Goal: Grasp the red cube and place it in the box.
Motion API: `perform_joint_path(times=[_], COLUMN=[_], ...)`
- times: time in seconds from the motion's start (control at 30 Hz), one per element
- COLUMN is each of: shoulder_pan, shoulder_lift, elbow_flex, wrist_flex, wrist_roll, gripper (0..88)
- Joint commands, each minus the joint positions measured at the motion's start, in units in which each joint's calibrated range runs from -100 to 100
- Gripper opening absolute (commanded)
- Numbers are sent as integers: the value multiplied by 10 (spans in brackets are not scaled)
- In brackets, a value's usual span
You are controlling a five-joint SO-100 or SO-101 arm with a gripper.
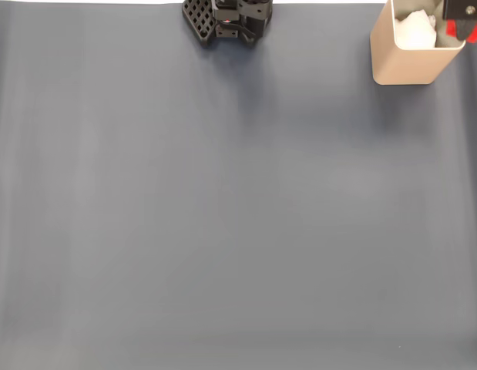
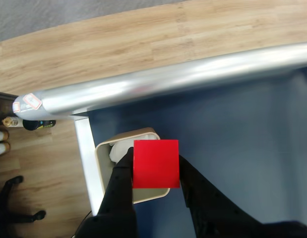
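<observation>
In the wrist view the red cube (image 2: 155,163) sits between two black fingers (image 2: 121,186), held above the open top of the beige box (image 2: 104,166); my gripper (image 2: 154,168) is shut on it. The fixed view shows the box (image 1: 404,62) at the far right top edge, with something white inside it. A bit of red (image 1: 463,31) and the black gripper tip (image 1: 458,9) hang just above the box's right rim there.
The arm's black base (image 1: 226,19) sits at the top middle of the dark grey mat (image 1: 223,216). A metal rail (image 2: 168,82) and the table's white edge (image 2: 86,158) run close behind the box. Wooden floor lies beyond.
</observation>
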Motion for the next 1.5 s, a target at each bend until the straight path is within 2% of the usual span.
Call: perform_joint_path(times=[0.0, 0.77, 1.47], shoulder_pan=[-23, -72, -40], shoulder_lift=[-44, -172, -260], elbow_flex=[14, 190, 307], wrist_flex=[3, -86, -152], wrist_roll=[-1, -26, -12], gripper=[0, 0, 0])
